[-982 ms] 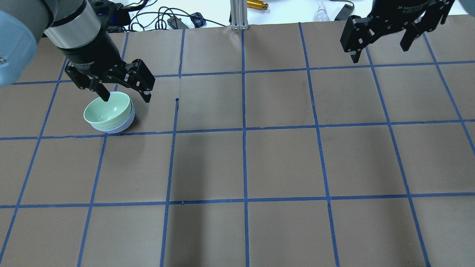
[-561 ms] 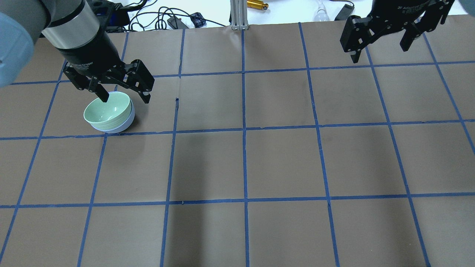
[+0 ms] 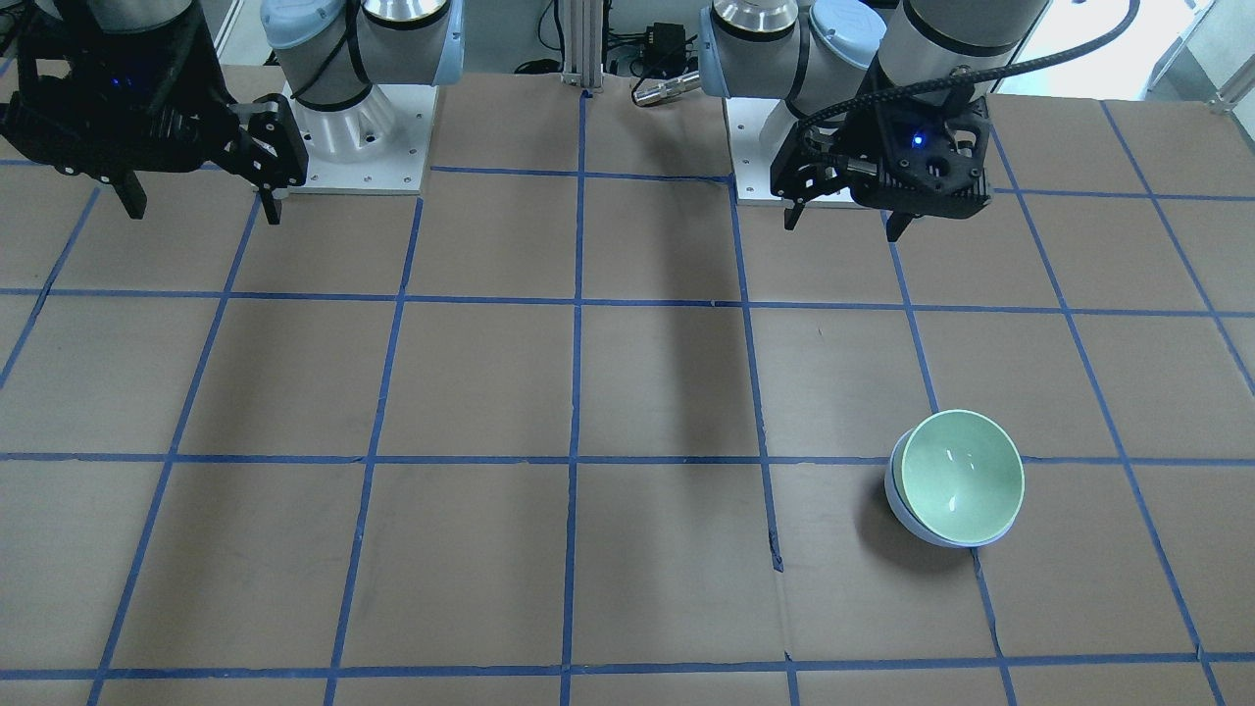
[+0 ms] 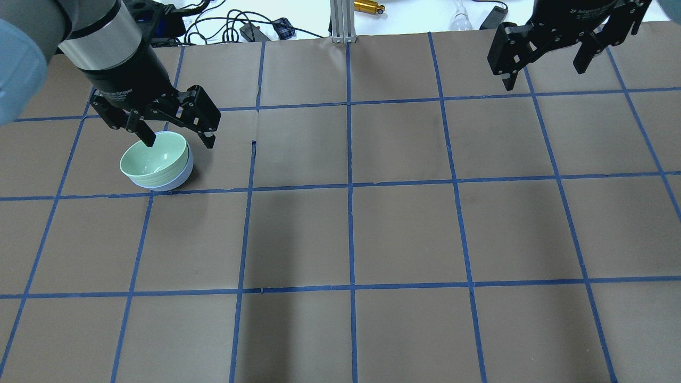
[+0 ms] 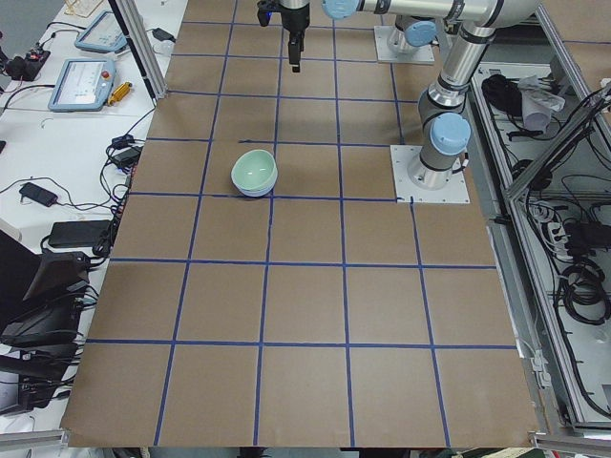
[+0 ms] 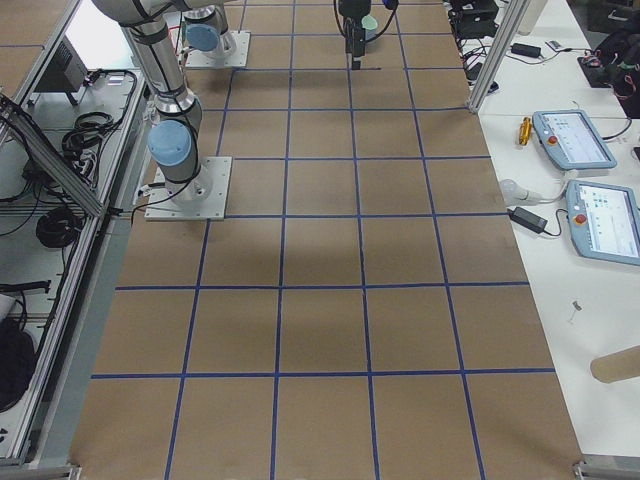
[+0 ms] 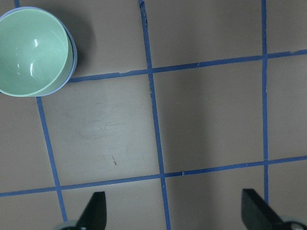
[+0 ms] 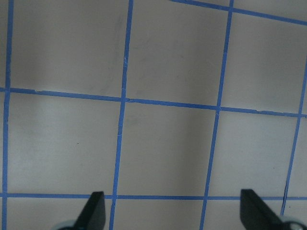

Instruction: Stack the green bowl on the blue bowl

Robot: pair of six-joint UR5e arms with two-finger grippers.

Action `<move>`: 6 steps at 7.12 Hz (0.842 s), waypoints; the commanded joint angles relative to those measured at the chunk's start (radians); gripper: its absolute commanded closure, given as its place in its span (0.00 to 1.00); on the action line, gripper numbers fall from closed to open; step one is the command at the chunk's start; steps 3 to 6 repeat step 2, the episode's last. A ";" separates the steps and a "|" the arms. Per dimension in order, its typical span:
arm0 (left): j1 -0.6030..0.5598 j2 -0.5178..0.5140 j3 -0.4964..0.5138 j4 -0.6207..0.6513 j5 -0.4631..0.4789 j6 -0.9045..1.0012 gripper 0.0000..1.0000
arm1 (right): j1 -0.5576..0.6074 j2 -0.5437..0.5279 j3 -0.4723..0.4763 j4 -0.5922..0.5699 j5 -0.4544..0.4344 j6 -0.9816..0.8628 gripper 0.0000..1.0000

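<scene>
The green bowl (image 4: 153, 155) sits nested upright inside the blue bowl (image 4: 169, 184) on the brown table, on the left side of the overhead view. Only the blue bowl's rim and outside show. The stack also shows in the front view, green bowl (image 3: 963, 476) in blue bowl (image 3: 900, 508), and in the left wrist view (image 7: 29, 50). My left gripper (image 4: 179, 140) is open and empty, high above the table and off to the bowls' side, as the front view (image 3: 843, 226) shows. My right gripper (image 4: 544, 75) is open and empty, raised at the far right.
Blue tape lines divide the table into squares. An aluminium post (image 4: 343, 21) and cables (image 4: 234, 26) stand beyond the far edge. The arm bases (image 3: 363, 147) are bolted at the robot's side. Tablets (image 6: 575, 140) lie on a side table.
My left gripper has drifted very slightly, still open. The stacked bowls and the right gripper have not moved.
</scene>
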 commanded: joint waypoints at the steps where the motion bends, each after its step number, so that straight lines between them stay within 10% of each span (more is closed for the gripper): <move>1: 0.005 0.004 -0.001 -0.009 0.002 0.003 0.00 | 0.000 0.000 0.000 0.000 0.000 0.000 0.00; 6: 0.006 0.006 -0.002 -0.011 0.002 0.005 0.00 | 0.000 0.000 0.000 0.000 0.000 0.000 0.00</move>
